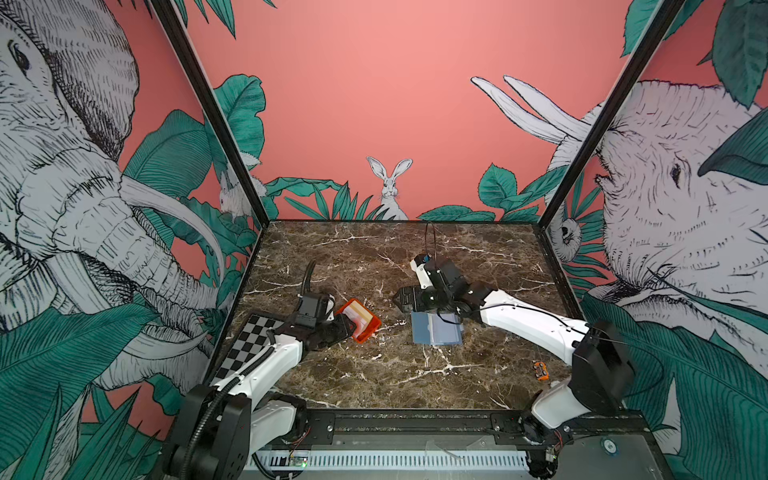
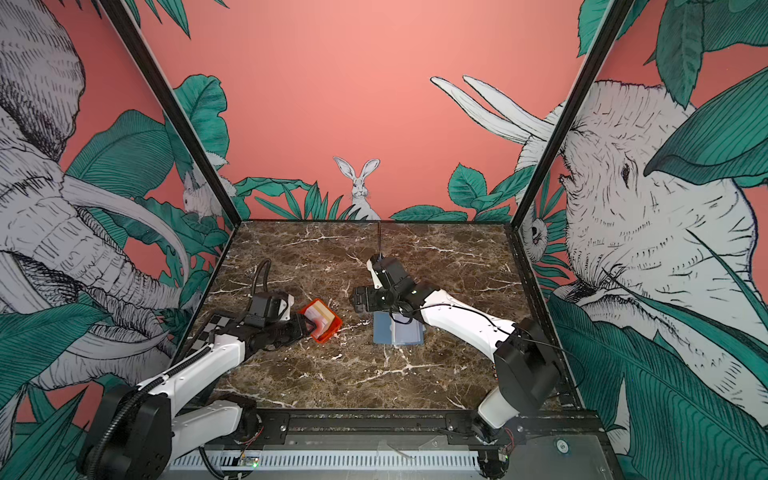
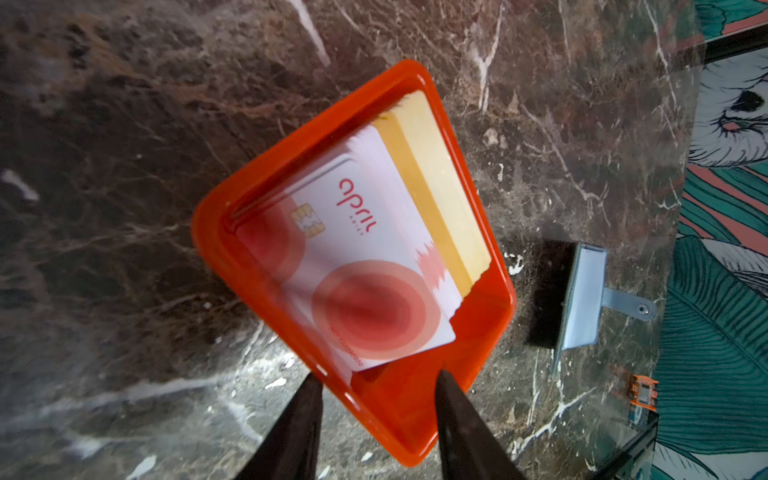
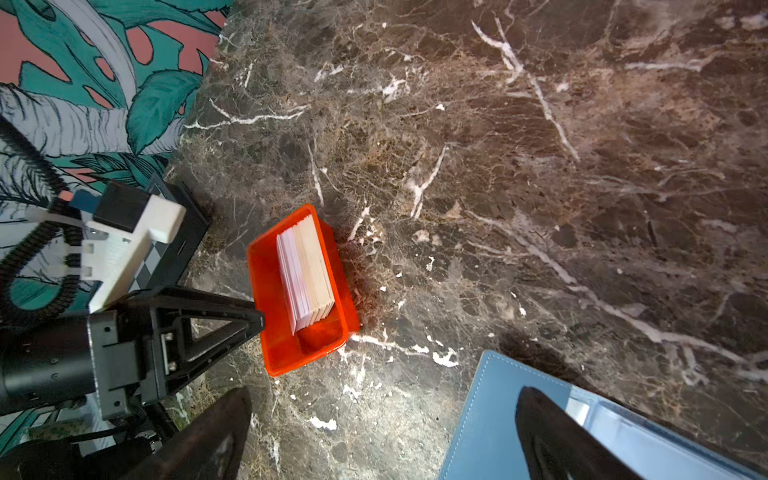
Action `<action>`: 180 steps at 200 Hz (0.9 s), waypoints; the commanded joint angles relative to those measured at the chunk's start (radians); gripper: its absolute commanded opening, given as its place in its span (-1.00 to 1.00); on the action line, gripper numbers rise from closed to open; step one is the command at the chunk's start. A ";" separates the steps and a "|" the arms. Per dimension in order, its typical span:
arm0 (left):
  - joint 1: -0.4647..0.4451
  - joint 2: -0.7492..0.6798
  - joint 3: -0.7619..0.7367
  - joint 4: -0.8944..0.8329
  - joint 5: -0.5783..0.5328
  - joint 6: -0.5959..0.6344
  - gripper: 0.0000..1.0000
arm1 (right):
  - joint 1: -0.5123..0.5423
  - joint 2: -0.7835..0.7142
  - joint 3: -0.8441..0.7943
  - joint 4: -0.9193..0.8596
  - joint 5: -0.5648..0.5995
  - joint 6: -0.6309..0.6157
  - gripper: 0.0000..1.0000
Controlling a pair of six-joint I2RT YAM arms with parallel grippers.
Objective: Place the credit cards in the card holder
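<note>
The credit cards stand on edge as a leaning stack inside the orange tray. The front card faces the left wrist camera with its red circle and chip showing, and tan-edged cards sit behind it. The left gripper hangs at the tray's near rim with its jaws roughly half spread and nothing between them. The front card's lower corner sits just beyond the fingertips. The step in hand looks like picking that front card. To do it well, the tips should probably go in over the rim and pinch only the outermost card by its free edge, then peel it off the stack without dragging its neighbours or tipping the light tray. The card holder lies open and flat on the marble table, well apart from the tray, with its clear sleeves up. The right gripper hovers over the holder's far edge with its jaws spread as wide as they go and empty, one finger above the blue cover. From there it seems placed to pin the holder down or lift a sleeve when the card arrives.
</note>
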 commanded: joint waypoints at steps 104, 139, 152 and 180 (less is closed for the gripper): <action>0.009 0.122 0.091 0.061 -0.038 0.013 -0.29 | 0.039 0.201 0.137 0.023 -0.099 -0.057 0.64; 0.015 0.178 0.113 0.084 -0.017 0.013 -0.29 | 0.044 0.282 0.222 0.021 -0.129 -0.066 0.62; 0.015 0.204 0.130 0.089 -0.006 0.019 -0.29 | 0.044 0.307 0.238 0.021 -0.129 -0.049 0.60; 0.016 0.244 0.153 0.119 0.033 0.014 -0.32 | 0.049 0.331 0.255 0.023 -0.109 -0.003 0.55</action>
